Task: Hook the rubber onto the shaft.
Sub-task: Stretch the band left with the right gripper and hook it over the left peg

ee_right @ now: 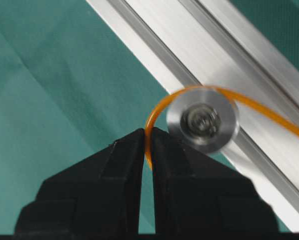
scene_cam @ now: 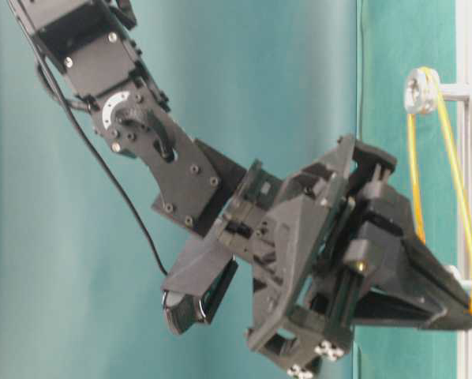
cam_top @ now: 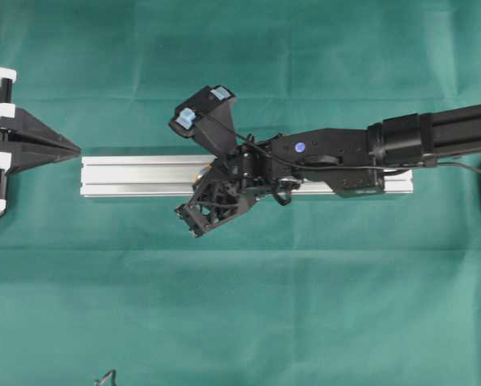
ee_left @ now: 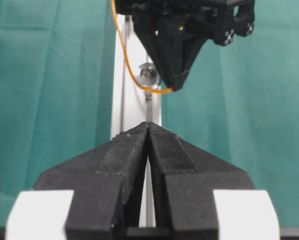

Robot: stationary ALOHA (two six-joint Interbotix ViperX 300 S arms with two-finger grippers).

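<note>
Item: my right gripper (ee_right: 148,142) clamped on rubber (ee_right: 154,112), looped round shaft (ee_right: 203,120); left gripper (ee_left: 148,131) together, holding nothing.

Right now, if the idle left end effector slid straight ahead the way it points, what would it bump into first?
Probably the near end of the silver rail: the shut left end effector points along it. The right end effector holding the orange band hangs farther on.

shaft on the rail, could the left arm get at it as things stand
Probably not cleanly. From the left wrist view the rail runs straight to the shaft, but the right gripper hangs right beside it, pinching the rubber stretched there.
</note>
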